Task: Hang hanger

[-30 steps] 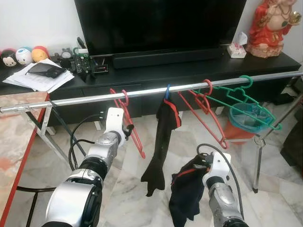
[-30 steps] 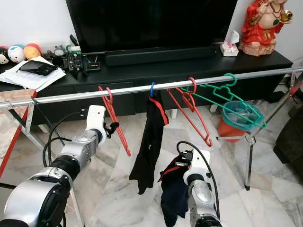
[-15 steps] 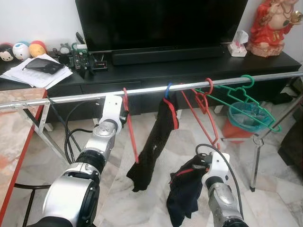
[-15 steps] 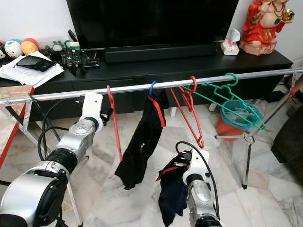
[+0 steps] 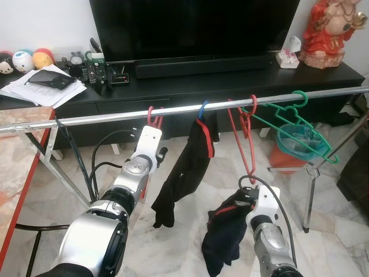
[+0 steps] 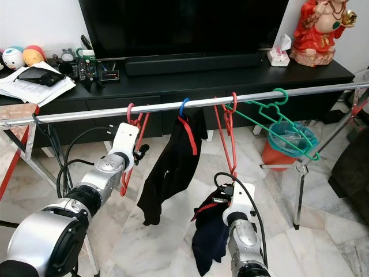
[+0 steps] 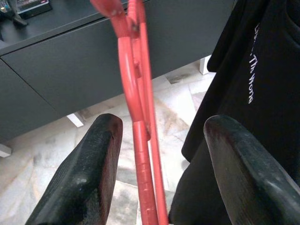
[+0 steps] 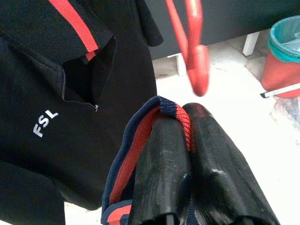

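A home living room: television (image 5: 193,26), clothes rail (image 5: 190,109).

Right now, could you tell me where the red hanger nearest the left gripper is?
The red hanger hangs by its hook on the metal rail, toward the robot's left, beside the black shirt. The open left gripper has its fingers on either side of it.

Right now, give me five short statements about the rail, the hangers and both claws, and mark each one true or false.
1. The red hanger by the left claw hooks over the metal rail. True.
2. The left claw is clamped shut on that hanger. False: its fingers are spread, the hanger between them.
3. The right claw pinches a dark garment with red trim. True.
4. The green hanger lies on the floor. False: it hangs on the rail.
5. A black shirt hangs from a blue hook. True.
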Motion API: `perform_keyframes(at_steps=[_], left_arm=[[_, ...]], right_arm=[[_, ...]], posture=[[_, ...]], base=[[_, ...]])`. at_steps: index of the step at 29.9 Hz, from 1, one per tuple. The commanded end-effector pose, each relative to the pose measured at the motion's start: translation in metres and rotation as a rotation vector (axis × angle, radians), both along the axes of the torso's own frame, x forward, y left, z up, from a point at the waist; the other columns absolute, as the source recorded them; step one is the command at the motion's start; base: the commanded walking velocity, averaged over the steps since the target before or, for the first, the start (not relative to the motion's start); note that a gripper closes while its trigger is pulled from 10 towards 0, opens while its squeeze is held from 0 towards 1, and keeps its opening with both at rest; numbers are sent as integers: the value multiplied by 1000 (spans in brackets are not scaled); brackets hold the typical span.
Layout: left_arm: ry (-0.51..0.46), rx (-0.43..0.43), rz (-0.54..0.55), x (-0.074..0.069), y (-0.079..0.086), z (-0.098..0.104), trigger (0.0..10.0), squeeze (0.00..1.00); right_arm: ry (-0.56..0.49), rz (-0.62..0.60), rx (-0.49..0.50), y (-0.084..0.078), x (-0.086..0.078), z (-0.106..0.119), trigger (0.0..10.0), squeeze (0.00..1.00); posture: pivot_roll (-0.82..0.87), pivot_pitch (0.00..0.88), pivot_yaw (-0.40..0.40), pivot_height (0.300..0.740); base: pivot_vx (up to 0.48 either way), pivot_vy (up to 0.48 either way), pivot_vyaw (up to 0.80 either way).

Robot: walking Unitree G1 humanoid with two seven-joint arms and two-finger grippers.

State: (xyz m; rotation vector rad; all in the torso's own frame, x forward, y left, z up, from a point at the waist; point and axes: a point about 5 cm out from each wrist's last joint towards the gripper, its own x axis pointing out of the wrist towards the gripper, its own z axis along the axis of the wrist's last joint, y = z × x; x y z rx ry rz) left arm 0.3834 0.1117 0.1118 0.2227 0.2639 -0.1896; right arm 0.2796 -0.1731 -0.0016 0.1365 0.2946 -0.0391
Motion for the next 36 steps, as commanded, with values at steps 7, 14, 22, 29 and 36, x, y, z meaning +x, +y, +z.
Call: perform_keyframes(at_steps=[7,14,22,29,36], left_arm=[[-14,-25,-4,2,-1,4,10000,0],[-50,-56,27,3,1,6,10000,0],[-24,-61,8,0,-5,1,10000,0],[-7,-97,8,0,-8,0,9843,0],[-10,-103,31,1,-7,1,6588,0]], right_arm=[[-20,-2,-7,-4,3,5,10000,0],[-20,1,-6,-4,4,5,10000,0],[-24,-2,-8,-5,4,5,10000,0],[-29,-6,-11,-7,4,6,10000,0],[-27,-4,-13,-8,4,6,10000,0]], posture=[[-7,38,-41,740],[-13,37,-42,740],[-27,35,-41,740],[-36,33,-40,740],[-37,24,-39,740]], base=[[0,0,0],[0,0,0],[0,0,0],[0,0,0],[0,0,0]])
